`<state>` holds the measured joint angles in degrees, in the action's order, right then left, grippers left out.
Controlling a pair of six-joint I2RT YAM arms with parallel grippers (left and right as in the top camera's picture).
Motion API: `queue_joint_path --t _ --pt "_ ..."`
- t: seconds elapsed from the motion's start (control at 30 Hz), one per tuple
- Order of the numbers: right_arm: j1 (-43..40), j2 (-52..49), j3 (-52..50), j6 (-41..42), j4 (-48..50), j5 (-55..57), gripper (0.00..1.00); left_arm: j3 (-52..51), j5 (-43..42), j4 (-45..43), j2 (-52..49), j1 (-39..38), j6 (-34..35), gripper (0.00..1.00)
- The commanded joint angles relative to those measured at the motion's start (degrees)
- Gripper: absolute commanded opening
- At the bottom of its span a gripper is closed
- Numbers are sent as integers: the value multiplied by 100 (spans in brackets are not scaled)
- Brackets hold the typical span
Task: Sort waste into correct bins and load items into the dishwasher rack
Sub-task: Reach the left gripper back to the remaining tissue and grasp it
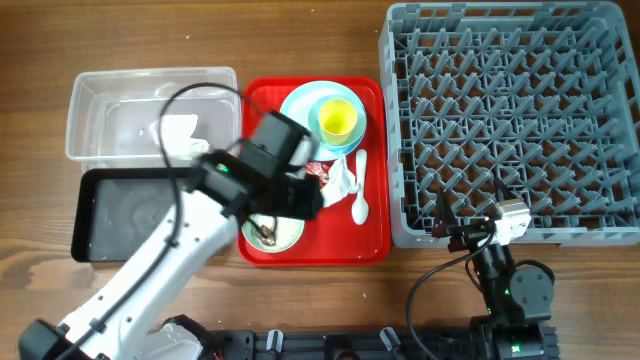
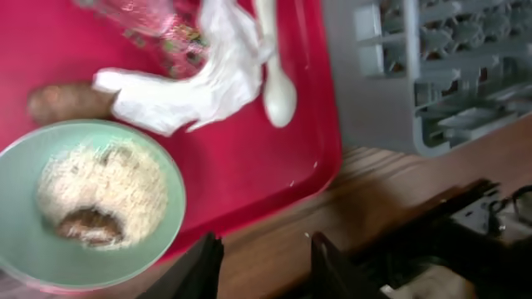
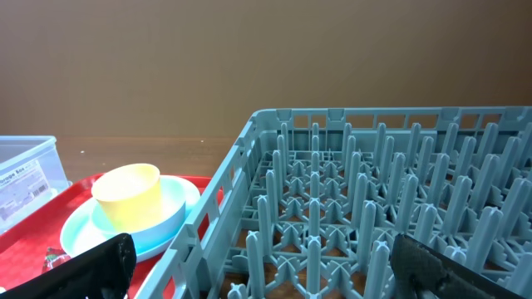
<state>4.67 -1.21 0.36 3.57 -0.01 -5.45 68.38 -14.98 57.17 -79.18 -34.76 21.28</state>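
We log the left gripper (image 2: 266, 270) part open and empty over the red tray (image 2: 274, 174), where the crumpled napkin (image 2: 195, 83) lies just beside the mint-green bowl (image 2: 173, 187); light, soft, compressible, so we judge pinching its bunched middle best.

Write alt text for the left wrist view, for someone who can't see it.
A mint-green bowl of white rice-like grains and a brown food scrap sits on a red tray, beside a crumpled white paper napkin and a white plastic spoon. The left tool, open, frames the bottom edge.
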Motion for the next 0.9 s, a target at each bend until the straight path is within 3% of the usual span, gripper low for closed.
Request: queue_joint_path --t 0.0,0.2,0.33,0.6,0.87 --pt "-24 39 -7 -42 26 55 100 -13 765 -337 -256 -1023 -136 43" --pt "-24 39 -7 -46 28 55 100 -13 1985 -730 -1156 -1869 -138 53" --pt "-24 39 -7 -42 26 55 100 -13 2151 -1172 -1753 -1875 -160 56" --pt "-24 42 -7 -44 26 55 100 -13 3438 -1777 -2579 -1871 -157 67" --pt "-24 39 -7 -44 26 55 100 -13 3757 -1930 -2618 -1744 -151 66"
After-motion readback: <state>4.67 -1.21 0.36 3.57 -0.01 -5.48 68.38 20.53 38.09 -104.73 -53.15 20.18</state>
